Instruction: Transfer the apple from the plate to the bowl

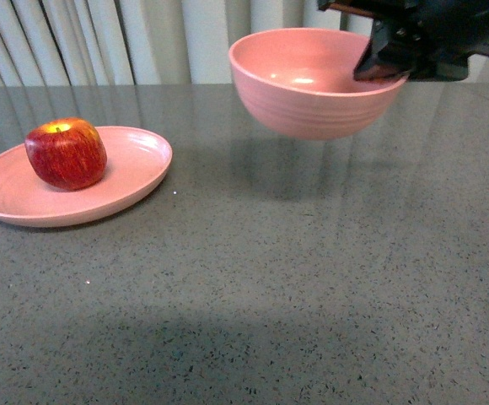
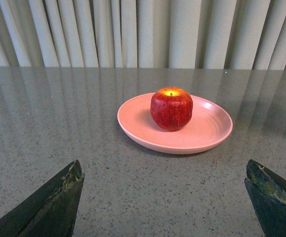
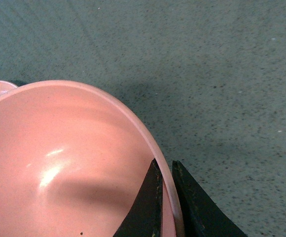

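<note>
The red apple (image 1: 66,153) sits on the shallow pink plate (image 1: 135,173) at the left of the table. My right gripper (image 1: 379,67) is shut on the rim of the deep pink bowl (image 1: 308,84) and holds it lifted above the table, at the back right. In the right wrist view the jaws pinch the bowl (image 3: 59,163) rim at my right gripper (image 3: 165,170). In the left wrist view my left gripper (image 2: 162,180) is open and empty, a short way in front of the plate (image 2: 207,131) and apple (image 2: 171,108).
The table is dark speckled stone (image 1: 270,295). Pale pleated curtains (image 1: 101,42) hang behind its far edge. The bowl's shadow lies on the table under it.
</note>
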Controlling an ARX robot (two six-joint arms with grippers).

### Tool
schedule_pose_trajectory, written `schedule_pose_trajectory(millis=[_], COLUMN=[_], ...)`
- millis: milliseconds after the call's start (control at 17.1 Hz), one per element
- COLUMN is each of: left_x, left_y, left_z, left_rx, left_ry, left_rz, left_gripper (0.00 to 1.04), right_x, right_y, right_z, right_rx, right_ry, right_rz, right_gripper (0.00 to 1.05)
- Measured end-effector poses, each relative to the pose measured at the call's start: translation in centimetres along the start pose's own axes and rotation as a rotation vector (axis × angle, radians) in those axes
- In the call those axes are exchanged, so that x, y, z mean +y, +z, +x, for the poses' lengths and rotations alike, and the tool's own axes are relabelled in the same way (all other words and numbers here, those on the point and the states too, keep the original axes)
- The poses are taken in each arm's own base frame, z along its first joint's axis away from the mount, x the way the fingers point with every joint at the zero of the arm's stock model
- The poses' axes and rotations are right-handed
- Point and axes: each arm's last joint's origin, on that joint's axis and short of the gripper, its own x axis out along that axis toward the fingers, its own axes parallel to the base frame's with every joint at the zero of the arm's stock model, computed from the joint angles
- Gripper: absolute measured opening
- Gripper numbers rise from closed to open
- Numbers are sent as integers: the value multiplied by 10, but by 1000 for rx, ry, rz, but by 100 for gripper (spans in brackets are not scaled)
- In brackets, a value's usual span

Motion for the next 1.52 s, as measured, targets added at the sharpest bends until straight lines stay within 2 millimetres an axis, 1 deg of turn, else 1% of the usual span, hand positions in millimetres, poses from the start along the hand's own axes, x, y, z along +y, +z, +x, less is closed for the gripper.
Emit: schedule_pose_trajectory(millis=[117, 235, 410, 528, 938, 1349, 1524], left_x=[0, 0, 0, 0, 0, 0, 0], left_y=[0, 0, 0, 0, 0, 0, 0], left_z=[0, 0, 0, 0, 0, 0, 0], left_rx=[0, 0, 0, 0, 0, 0, 0], left_ry=[0, 0, 0, 0, 0, 0, 0], left_rz=[0, 0, 0, 0, 0, 0, 0], left_gripper=[98, 98, 98, 98, 98, 98, 98], right_x=[12, 19, 26, 29, 35, 46, 46], right_y=[-6, -13, -24, -29, -32, -35, -34], right_z=[17, 33, 53, 62, 76, 80, 80], right_rx=[36, 70, 110, 125, 124, 127, 123], right_ry=[10, 11, -3, -13, -31, -18, -23], right_rz=[-7, -5, -3, 6, 36, 26, 26], right_gripper=[4, 4, 4, 4, 4, 4, 4])
